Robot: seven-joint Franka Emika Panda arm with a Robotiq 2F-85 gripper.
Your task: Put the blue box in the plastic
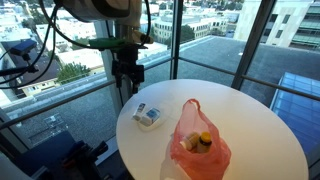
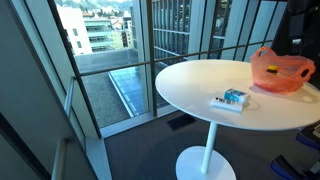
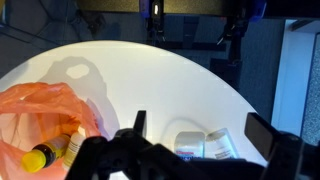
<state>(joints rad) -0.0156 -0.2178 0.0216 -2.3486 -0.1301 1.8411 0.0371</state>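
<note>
Two small blue and white packs lie side by side on the round white table (image 1: pixel 250 125), near its edge; they also show in an exterior view (image 2: pixel 233 99) and in the wrist view (image 3: pixel 205 143). An orange-red plastic bag (image 1: pixel 200 140) stands open next to them, with a yellow bottle (image 3: pixel 42 156) inside; the bag also shows in an exterior view (image 2: pixel 281 68). My gripper (image 1: pixel 127 78) hangs above the table edge, over the packs, open and empty, its fingers (image 3: pixel 200 128) well above the packs.
The table stands by large glass windows with a railing (image 1: pixel 60 105), city buildings beyond. A single pedestal (image 2: pixel 207 150) carries the table. The bag sits between the packs and the table's far side.
</note>
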